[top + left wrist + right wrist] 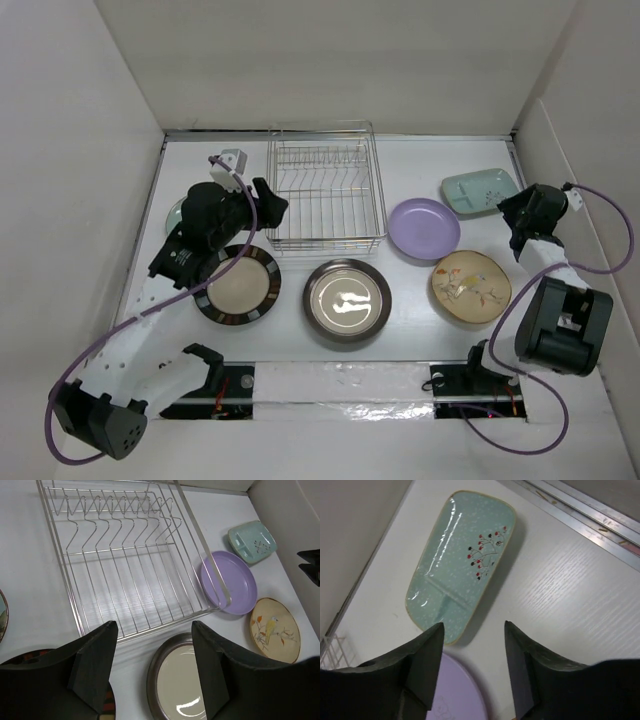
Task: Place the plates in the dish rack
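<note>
Presently no plate has been loaded: the dish rack [327,190] stands at the far middle of the table [410,300] with nothing between its upright tines. All six plates lie flat on the table.

- The brown-rimmed cream plate [238,285] is near left.
- The glossy dark brown plate [347,298] is just near of the rack.
- The lavender plate [424,228] is right of the rack.
- The tan floral plate [470,286] is near right.
- The pale mint rectangular plate [479,191] is far right.
- The small pale green plate [176,212] is at far left, largely hidden behind the left arm.

The left end effector [154,630] has its jaws spread wide and holds nothing. It hovers by the rack's near left corner, with the rim of the dark brown plate showing between its fingers in the wrist view.

The right end effector [473,627] is likewise wide open and empty. It hangs by the right end of the mint plate, whose other end comes close to the lavender one.

My assessment is that the task is at its opening step, the approach to a first plate, with the right arm best placed for the mint plate.

The next move calls for lowering the jaws to straddle one edge of a plate. As every plate lies flat, the grip must catch the raised rim cleanly. The plate must then be turned upright and set down between two tines. The nearness of the lavender plate warrants care during the descent.
</note>
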Robot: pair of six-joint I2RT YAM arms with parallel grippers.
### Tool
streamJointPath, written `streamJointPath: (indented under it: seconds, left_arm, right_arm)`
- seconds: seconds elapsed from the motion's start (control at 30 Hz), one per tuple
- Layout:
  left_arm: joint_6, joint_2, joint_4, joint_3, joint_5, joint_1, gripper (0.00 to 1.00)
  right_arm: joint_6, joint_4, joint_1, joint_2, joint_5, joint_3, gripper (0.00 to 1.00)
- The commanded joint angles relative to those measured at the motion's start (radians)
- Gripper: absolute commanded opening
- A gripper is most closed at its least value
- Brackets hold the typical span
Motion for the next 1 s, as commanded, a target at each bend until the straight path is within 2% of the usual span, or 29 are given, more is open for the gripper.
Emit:
streamJointPath:
  seconds: [0.0,0.03,0.07,0.1,0.13,0.2,0.23,0.27,0.3,0.33,0.4,0.43,0.47,0.5,0.53,0.63,0.8,0.97]
  left_arm:
    - [0.025,-0.028,0.032,-0.008,0.016,0.001,0.58]
    - [0.027,-0.036,0.036,-0.009,0.034,0.001,0.58]
    - [0.027,-0.042,0.041,-0.014,0.044,0.001,0.57]
    - [0.025,-0.047,0.050,-0.026,0.051,0.001,0.51]
    - [0.021,-0.061,0.067,-0.034,0.068,0.001,0.47]
    - [0.019,-0.070,0.075,-0.046,0.074,0.001,0.38]
    - [0.018,-0.074,0.078,-0.047,0.079,0.001,0.22]
    - [0.018,-0.079,0.078,-0.048,0.076,-0.008,0.16]
    - [0.018,-0.082,0.073,-0.044,0.068,-0.019,0.05]
    - [0.019,-0.091,0.066,-0.043,0.047,-0.019,0.01]
    - [0.021,-0.097,0.059,-0.040,0.025,-0.030,0.00]
    - [0.019,-0.101,0.058,-0.040,0.024,-0.030,0.00]
    - [0.018,-0.102,0.061,-0.040,0.025,-0.030,0.00]
    - [0.016,-0.104,0.064,-0.043,0.031,-0.030,0.02]
    - [0.013,-0.107,0.069,-0.044,0.041,-0.030,0.13]
    - [0.011,-0.116,0.079,-0.051,0.060,-0.030,0.23]
    - [0.016,-0.127,0.079,-0.051,0.062,-0.039,0.27]
    - [0.016,-0.116,0.076,-0.048,0.059,-0.048,0.28]
  right_arm:
    - [0.056,0.069,-0.027,0.063,-0.047,0.067,0.55]
    - [0.057,0.064,-0.027,0.083,-0.058,0.077,0.37]
    - [0.059,0.061,-0.043,0.118,-0.065,0.086,0.28]
    - [0.066,0.063,-0.053,0.134,-0.061,0.086,0.17]
    - [0.086,0.069,-0.069,0.167,-0.079,0.083,0.00]
    - [0.106,0.083,-0.069,0.198,-0.079,0.086,0.00]
    - [0.116,0.078,-0.069,0.214,-0.079,0.095,0.00]
    - [0.123,0.072,-0.069,0.226,-0.079,0.104,0.00]
    - [0.129,0.063,-0.069,0.238,-0.061,0.115,0.04]
    - [0.136,0.043,-0.069,0.261,-0.059,0.138,0.15]
    - [0.155,0.027,-0.069,0.283,-0.062,0.158,0.31]
    - [0.162,0.032,-0.069,0.303,-0.070,0.176,0.45]
    - [0.171,0.035,-0.069,0.315,-0.079,0.186,0.50]
    - [0.178,0.035,-0.069,0.333,-0.123,0.199,0.50]
    - [0.182,0.032,-0.069,0.350,-0.137,0.215,0.51]
    - [0.198,0.009,-0.069,0.419,-0.157,0.267,0.51]
    - [0.237,0.014,-0.069,0.494,-0.174,0.307,0.52]
    - [0.251,-0.014,-0.040,0.491,-0.131,0.312,0.49]
